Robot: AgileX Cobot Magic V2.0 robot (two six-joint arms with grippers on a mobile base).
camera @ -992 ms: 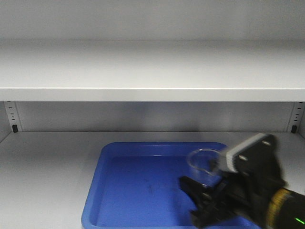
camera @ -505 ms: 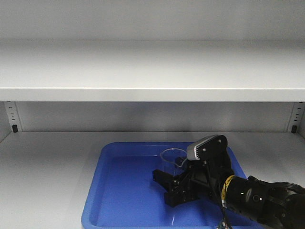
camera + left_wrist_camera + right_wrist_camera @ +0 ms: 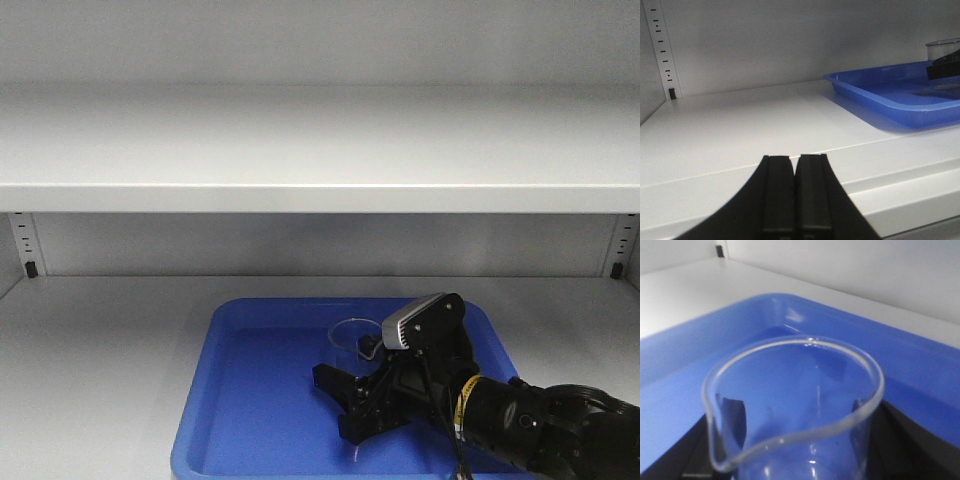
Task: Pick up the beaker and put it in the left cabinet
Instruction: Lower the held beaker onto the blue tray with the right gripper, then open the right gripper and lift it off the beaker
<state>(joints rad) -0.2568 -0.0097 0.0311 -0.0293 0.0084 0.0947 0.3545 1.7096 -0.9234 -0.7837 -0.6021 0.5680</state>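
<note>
Glass catches the light inside the blue tray (image 3: 240,400) on the lower shelf of the left cabinet (image 3: 100,330): the beaker (image 3: 352,335) stands upright there, between the parting jaws of the right end effector (image 3: 338,395), whose dark fingers (image 3: 732,415) show through its wall in the right wrist view. The left end effector (image 3: 794,200) sits with jaws together at the shelf's front edge, well apart from the tray. Judging by this, the placing step is nearly finished; next the jaws should keep parting gently, then the arm draw straight back without tipping the beaker.
</note>
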